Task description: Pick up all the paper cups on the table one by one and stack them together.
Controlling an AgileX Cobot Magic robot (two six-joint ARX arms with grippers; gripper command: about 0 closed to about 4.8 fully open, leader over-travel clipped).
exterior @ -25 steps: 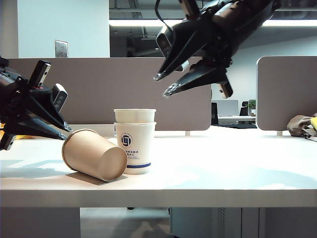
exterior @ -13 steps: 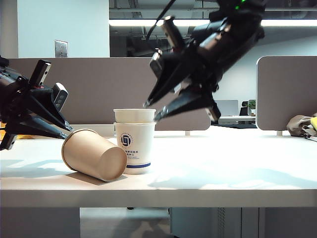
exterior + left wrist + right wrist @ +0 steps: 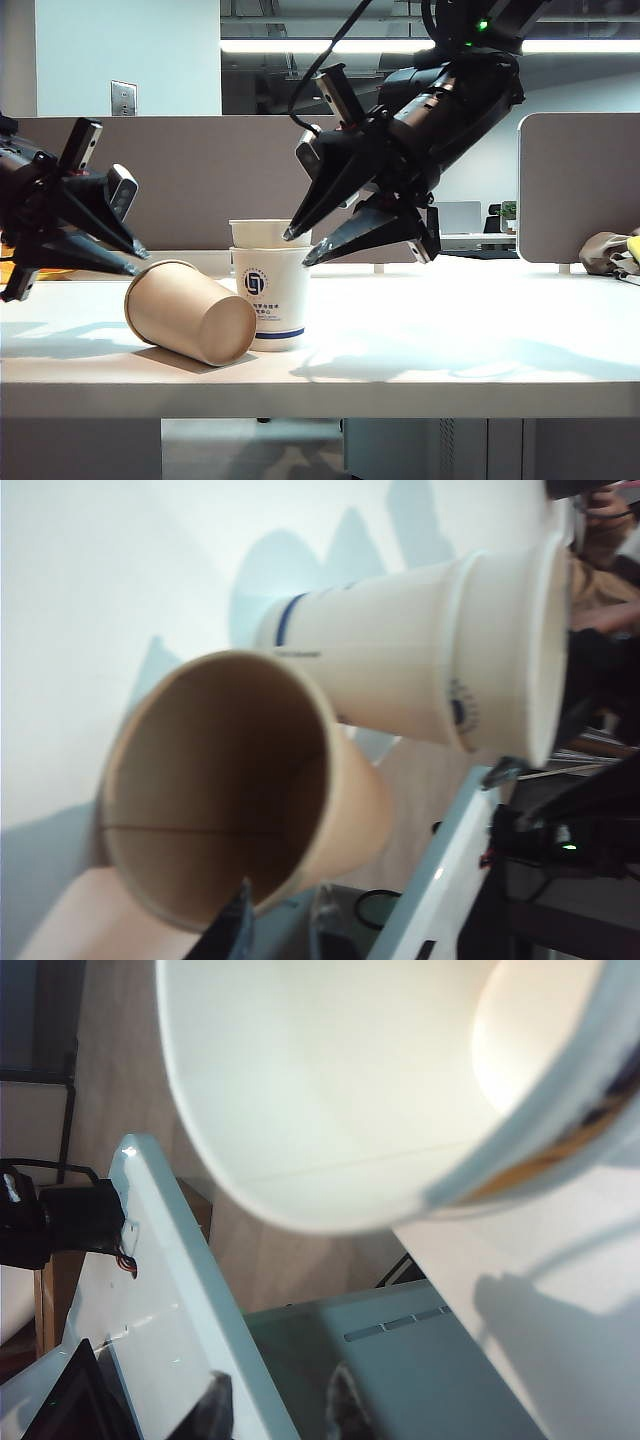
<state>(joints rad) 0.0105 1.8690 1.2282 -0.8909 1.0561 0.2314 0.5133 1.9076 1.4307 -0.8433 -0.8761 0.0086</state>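
Note:
On the white table a kraft-brown paper cup lies on its side, mouth toward the left. Two white paper cups with a blue logo stand upright just behind it, one nested in the other. My left gripper hovers open just left of the brown cup's rim; its wrist view looks into the brown cup beside the white stack, with its own open gripper holding nothing. My right gripper hangs open at the white stack's rim on its right side, and its wrist view shows that cup's mouth above the empty open gripper.
Grey-brown partition panels stand behind the table. A crumpled cloth or bag lies at the far right. The table's thick front edge runs across the exterior view.
My right arm has come down and to the left, from high above the table to the rim of the white stack. The left gripper and the cups have stayed put.

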